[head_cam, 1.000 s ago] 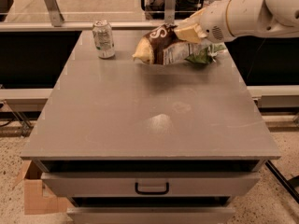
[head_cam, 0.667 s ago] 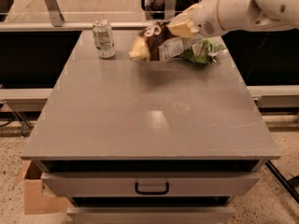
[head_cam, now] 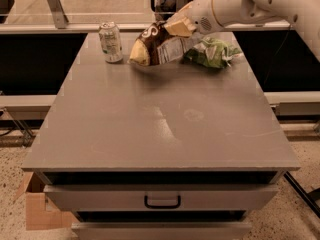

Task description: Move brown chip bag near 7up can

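The brown chip bag [head_cam: 156, 46], dark brown with pale yellow ends, hangs tilted just above the far part of the grey table [head_cam: 160, 119]. My gripper [head_cam: 181, 26] is shut on the bag's upper right end, reaching in from the right on a white arm. The 7up can [head_cam: 110, 42], silver-white with green markings, stands upright at the far left of the table, a short way left of the bag's lower end.
A green-and-white bag [head_cam: 212, 52] lies at the far right of the table, under my arm. A drawer with a dark handle [head_cam: 162, 202] is below the table front. A cardboard box [head_cam: 37, 209] sits on the floor at lower left.
My gripper has carried the brown chip bag to the left, away from the green bag and closer to the 7up can.
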Controlling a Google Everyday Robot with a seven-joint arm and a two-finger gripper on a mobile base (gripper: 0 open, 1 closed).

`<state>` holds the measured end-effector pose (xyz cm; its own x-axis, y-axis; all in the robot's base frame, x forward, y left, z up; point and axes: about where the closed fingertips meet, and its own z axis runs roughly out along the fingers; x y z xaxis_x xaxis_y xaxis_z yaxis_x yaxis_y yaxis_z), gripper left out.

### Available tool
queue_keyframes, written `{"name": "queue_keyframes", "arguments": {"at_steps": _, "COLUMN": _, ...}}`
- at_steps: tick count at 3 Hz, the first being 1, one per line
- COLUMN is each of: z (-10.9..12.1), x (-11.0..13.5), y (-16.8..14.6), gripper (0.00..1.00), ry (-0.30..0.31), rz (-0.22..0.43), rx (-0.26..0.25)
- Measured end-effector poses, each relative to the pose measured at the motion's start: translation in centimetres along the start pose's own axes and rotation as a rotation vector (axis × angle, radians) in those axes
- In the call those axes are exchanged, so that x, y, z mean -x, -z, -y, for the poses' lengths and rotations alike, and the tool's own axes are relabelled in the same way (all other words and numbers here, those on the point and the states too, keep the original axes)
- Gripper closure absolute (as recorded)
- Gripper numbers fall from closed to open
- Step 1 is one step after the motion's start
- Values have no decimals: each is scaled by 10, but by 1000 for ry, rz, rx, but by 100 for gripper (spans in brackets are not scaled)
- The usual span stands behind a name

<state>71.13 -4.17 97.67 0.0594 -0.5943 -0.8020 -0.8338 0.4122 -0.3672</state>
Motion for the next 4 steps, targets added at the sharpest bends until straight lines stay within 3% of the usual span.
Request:
{"name": "queue_keyframes", "arguments": {"at_steps": 1, "z": 0, "x": 8, "y": -16, "gripper": 69, "ry": 8, "rz": 0, "rx": 36}}
{"name": "queue_keyframes", "arguments": {"at_steps": 4, "z": -4, "x": 5, "y": -26, "gripper": 0, "ry": 1, "rz": -19, "rx": 75}}
